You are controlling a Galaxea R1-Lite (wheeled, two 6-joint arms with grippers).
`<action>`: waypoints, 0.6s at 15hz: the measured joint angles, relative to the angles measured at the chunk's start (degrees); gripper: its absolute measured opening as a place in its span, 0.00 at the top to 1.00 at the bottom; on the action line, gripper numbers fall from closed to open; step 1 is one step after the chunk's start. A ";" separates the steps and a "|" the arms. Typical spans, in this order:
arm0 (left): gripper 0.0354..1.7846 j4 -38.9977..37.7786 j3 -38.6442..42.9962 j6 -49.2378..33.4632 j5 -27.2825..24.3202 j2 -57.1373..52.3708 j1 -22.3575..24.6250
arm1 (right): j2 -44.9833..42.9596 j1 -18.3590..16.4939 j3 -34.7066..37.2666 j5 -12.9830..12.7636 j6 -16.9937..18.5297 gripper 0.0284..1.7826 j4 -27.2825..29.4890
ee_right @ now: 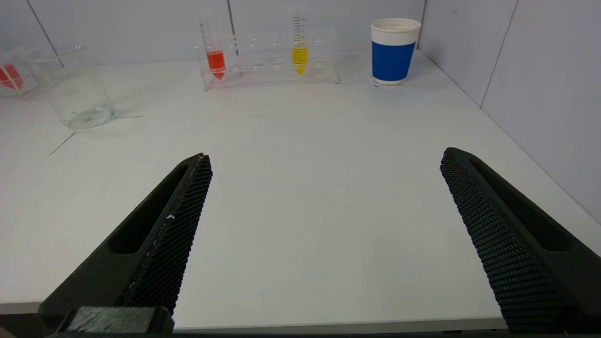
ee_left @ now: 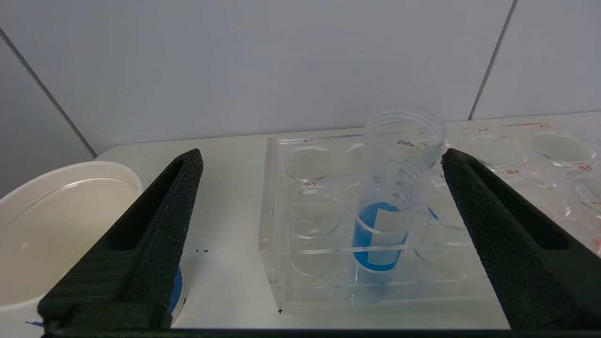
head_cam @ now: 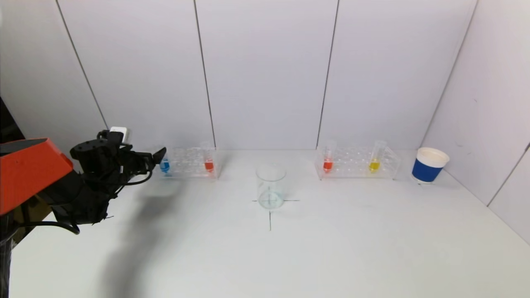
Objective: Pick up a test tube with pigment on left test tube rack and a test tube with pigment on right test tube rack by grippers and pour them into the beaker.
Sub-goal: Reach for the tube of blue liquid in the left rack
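The left gripper (ee_left: pixel 319 159) stands released, fingers spread wide around the blue tube (ee_left: pixel 382 225), seemingly without touching it; right gripper (ee_right: pixel 324 159) released.

Two clear test tube racks stand along the table's far edge: the left rack (head_cam: pixel 190 163) and the right rack (head_cam: pixel 357 163). Four test tubes hold pigment: blue (head_cam: pixel 165 165), orange (head_cam: pixel 208 164), red (head_cam: pixel 328 164), yellow (head_cam: pixel 374 164). One glass beaker (head_cam: pixel 271 187). Two paper cups: one blue (head_cam: pixel 429 165), one at the far left corner (ee_left: pixel 61 225).

Lab bench — tube racks (head_cam: pixel 357 163), beaker (head_cam: pixel 271 187)
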 joint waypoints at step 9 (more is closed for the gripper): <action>0.01 -0.77 -3.30 0.37 0.20 3.23 -0.27 | 0.00 0.00 0.00 0.01 -0.02 0.01 0.00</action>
